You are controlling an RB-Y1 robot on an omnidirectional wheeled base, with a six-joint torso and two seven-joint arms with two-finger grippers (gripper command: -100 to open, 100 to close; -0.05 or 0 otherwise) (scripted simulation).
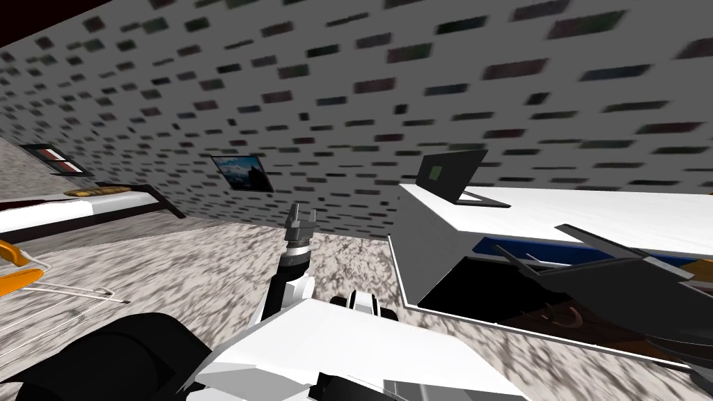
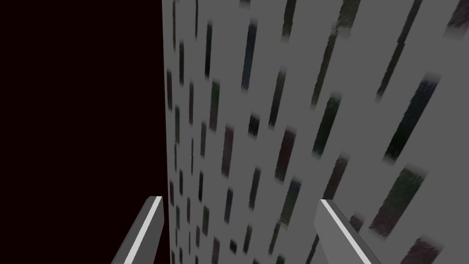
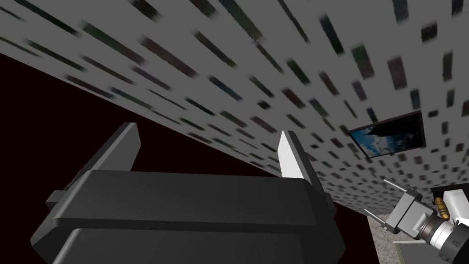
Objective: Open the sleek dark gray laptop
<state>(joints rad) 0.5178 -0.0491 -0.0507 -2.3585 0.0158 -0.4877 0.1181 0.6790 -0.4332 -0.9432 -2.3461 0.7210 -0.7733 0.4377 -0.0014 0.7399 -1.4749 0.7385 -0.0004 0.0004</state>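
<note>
Laptop off to the right of the left arm, both sets of jaws well clear of it.

Dark gray laptop [image 1: 451, 174] sits at the far corner of the white surface [image 1: 592, 209], close to the patterned wall [image 1: 348, 83], its lid already tilted up off the base. Left arm [image 1: 292, 261] reaches out over the floor [image 1: 209, 257] short of the surface's end, jaws spread and empty. Right arm [image 3: 183, 215] is raised toward the wall, jaws spread and empty too. It looks the nearer arm for that lid, being on the surface's side.
</note>
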